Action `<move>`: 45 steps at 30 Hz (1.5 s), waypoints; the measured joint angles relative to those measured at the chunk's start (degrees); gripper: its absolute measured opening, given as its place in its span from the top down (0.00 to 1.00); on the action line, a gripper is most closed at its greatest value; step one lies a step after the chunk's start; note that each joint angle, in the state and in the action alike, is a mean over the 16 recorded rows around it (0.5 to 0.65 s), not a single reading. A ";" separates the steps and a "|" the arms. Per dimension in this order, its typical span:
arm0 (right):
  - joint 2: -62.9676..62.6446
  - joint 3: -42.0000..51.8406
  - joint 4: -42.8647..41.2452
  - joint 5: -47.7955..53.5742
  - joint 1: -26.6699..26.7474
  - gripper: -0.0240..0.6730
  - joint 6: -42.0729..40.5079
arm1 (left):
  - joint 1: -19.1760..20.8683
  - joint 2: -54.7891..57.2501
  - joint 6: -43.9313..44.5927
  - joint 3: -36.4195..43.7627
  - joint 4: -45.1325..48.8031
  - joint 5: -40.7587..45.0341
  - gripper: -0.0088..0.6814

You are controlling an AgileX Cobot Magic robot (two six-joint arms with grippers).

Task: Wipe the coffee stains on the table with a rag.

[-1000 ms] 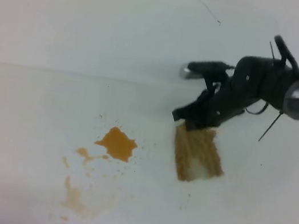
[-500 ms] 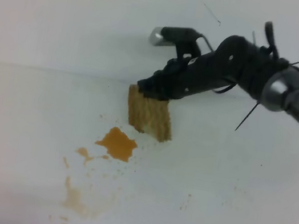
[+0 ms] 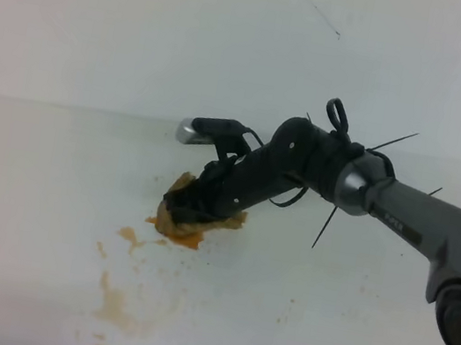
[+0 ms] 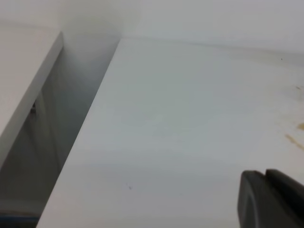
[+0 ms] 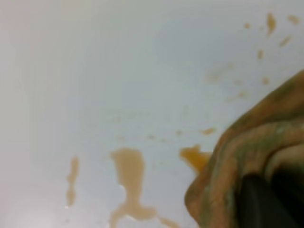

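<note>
The right gripper (image 3: 181, 210) is clamped on the rag (image 3: 204, 220) and presses it, bunched, onto the table (image 3: 31, 191), right on the orange blotch of the stains (image 3: 188, 238). Paler smears and specks lie on the table just below and left of it, nearer the camera. Only a dark corner of the left gripper (image 4: 270, 199) shows above bare table; its jaws cannot be made out.
</note>
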 joint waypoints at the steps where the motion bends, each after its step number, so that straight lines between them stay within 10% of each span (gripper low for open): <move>1: 0.16 -0.31 0.67 0.24 0.21 0.97 -0.27 | 0.00 0.00 0.00 0.00 0.00 0.00 0.99; 22: 2.62 -11.57 9.52 5.32 3.27 0.97 -2.49 | 0.00 0.00 0.00 0.00 0.00 0.00 0.99; 45: 6.07 -11.60 -10.87 9.09 -1.20 0.97 11.29 | -0.01 -0.20 0.00 0.27 0.00 -0.24 0.99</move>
